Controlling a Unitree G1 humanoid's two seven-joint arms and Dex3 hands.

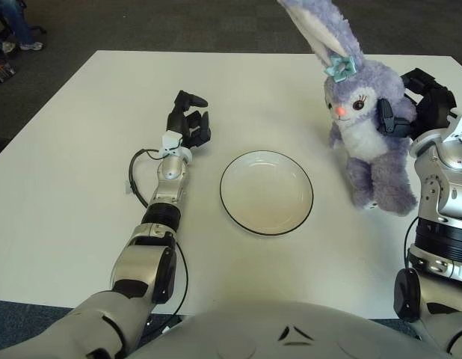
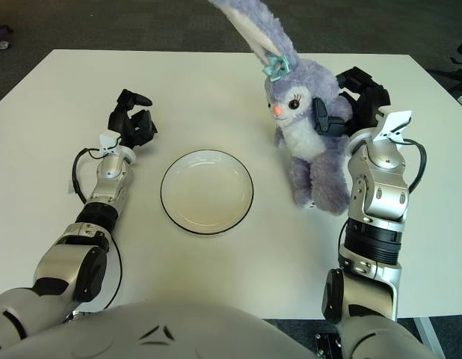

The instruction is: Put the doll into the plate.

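Left eye view shows my right robot hand point(image 1: 410, 105) raised at the right of the tabletop point(image 1: 66, 187), forearm near upright, black fingers point(image 2: 326, 117) wrapped around the back of the doll point(image 1: 365, 127). I hold the doll upright, face toward me, one ear pointing up, its legs dangling down to the tabletop just right of the plate point(image 1: 266, 192). My left robot hand point(image 1: 188, 123) shows left of the plate with the arm stretched forward, fingers curled and holding nothing.
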